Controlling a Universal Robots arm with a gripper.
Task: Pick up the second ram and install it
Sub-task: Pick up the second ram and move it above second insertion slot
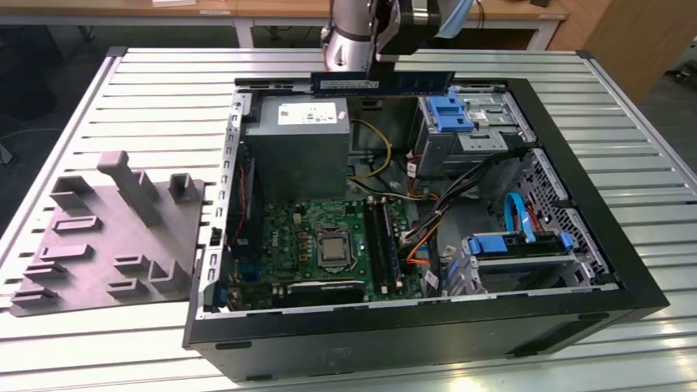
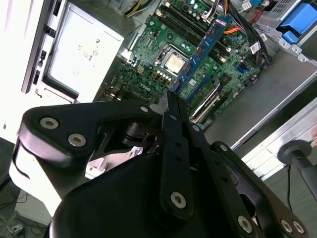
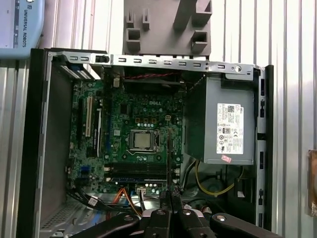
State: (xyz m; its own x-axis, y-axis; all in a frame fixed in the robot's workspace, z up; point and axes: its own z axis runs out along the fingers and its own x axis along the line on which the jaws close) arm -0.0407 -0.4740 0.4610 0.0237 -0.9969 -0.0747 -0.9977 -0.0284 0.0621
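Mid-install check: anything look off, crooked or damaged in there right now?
Nothing stands out. The claw is shut on the ram near its middle, holding it level above the open case. No loose parts lie on the motherboard.

A tabletop (image 1: 142, 90) of pale ribbed metal slats filled most of the exterior view. It lay under bright, even light, with soft glare along its ridges. Along the top edge of the frame stood a wooden desk (image 1: 283, 6) on white legs (image 1: 241, 33), with a few pale sheets (image 1: 215, 11) lying on it. At the upper left the dark floor (image 1: 44, 57) sat in shadow. At the upper right a brown wooden panel (image 1: 637, 37) rose above a patch of grey floor (image 1: 677, 104).
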